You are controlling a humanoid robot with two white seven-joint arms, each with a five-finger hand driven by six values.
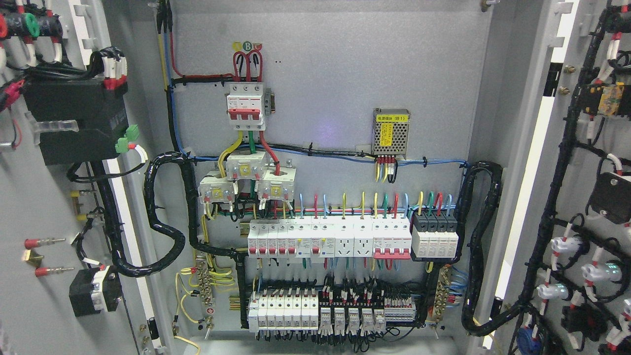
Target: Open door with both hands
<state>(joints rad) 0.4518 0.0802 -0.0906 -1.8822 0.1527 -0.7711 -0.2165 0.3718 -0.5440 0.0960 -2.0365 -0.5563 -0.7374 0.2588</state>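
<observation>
The whole view is filled by the inside of a grey metal cabinet (345, 74); no floor, window or furniture shows. Its flat back wall (320, 44) is evenly lit, with a faint violet glare (325, 133) near the middle. Grey side walls (498, 98) frame it left and right. A bright white strip (530, 162) of light runs down the right side, and a thinner one (123, 212) at the left

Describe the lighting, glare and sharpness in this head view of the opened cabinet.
Head view: even, bright light on the back panel; a faint violet glare patch left of the meshed power supply; centre breakers sharp; both doors soft toward the picture's edges; neither hand shows.
</observation>
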